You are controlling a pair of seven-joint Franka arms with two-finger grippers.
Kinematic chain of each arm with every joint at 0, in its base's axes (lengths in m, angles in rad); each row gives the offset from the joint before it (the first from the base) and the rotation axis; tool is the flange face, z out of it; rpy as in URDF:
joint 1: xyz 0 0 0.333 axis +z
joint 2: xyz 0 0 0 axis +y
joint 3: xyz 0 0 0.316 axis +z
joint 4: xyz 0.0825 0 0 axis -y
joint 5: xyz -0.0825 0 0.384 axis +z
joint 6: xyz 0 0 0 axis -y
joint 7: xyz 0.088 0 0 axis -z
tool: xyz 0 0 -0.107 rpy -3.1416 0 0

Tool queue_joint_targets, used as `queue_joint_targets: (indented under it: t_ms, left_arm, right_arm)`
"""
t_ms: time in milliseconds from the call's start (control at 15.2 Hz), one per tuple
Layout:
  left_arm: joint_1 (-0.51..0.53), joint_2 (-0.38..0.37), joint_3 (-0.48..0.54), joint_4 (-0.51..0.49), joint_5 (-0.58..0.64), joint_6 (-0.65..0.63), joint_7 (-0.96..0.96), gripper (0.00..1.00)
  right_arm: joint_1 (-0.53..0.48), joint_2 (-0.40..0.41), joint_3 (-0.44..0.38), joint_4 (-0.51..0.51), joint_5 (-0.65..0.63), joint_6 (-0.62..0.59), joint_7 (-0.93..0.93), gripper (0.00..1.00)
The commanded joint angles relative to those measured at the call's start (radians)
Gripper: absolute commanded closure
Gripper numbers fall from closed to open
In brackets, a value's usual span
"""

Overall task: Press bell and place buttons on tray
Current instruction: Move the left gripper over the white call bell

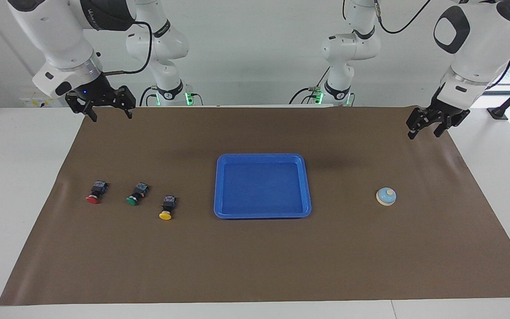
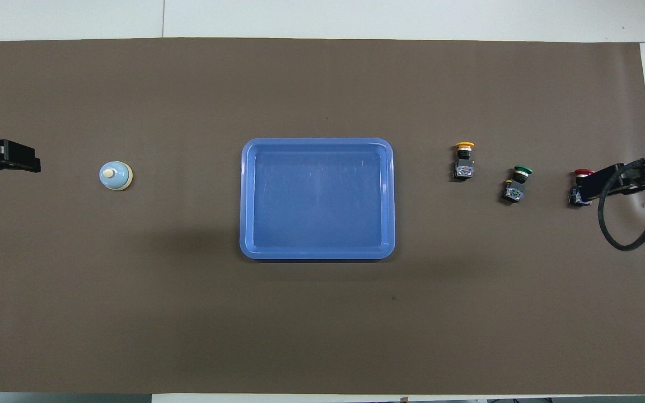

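Observation:
The light blue bell [image 1: 386, 196] sits on the brown mat toward the left arm's end; it also shows in the overhead view [image 2: 115, 176]. The blue tray [image 1: 262, 156] lies mid-mat and holds nothing; its rim shows from above [image 2: 317, 142]. The red button [image 1: 94, 193], green button [image 1: 136, 195] and yellow button [image 1: 167, 208] lie on their sides in a row toward the right arm's end. My left gripper [image 1: 423, 133] hangs open over the mat's edge, apart from the bell. My right gripper [image 1: 111, 116] hangs open over the mat's corner; from above it partly covers the red button [image 2: 580, 189].
The brown mat [image 1: 255, 257] covers most of the white table. The arm bases and cables stand along the robots' edge of the table. A black cable loop [image 2: 625, 235] hangs from the right arm above the mat.

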Motion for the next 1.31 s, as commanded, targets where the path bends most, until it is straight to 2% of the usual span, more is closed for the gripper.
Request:
queue_joint_targets:
  t_ms: [0, 262, 394, 590, 1247]
  left_arm:
    - [0.005, 0.072, 0.006, -0.029, -0.005, 0.094, 0.013, 1.0]
    - [0.02, 0.204, 0.006, -0.035, -0.005, 0.252, 0.019, 1.0]
    - [0.02, 0.236, 0.006, -0.055, -0.005, 0.331, 0.019, 1.0]
    - [0.014, 0.298, 0.006, -0.053, -0.005, 0.374, 0.016, 1.0]
    - [-0.012, 0.288, 0.006, -0.136, -0.005, 0.391, -0.011, 1.0]
  right_arm:
    - [-0.009, 0.003, 0.004, 0.004, -0.004, -0.001, 0.011, 0.0]
    - [-0.009, 0.003, 0.004, 0.004, -0.004, -0.001, 0.011, 0.0]
    - [-0.009, 0.003, 0.004, 0.004, -0.004, -0.001, 0.011, 0.0]
    - [-0.009, 0.003, 0.004, 0.004, -0.004, -0.001, 0.011, 0.0]
    - [-0.009, 0.003, 0.004, 0.004, -0.004, -0.001, 0.011, 0.0]
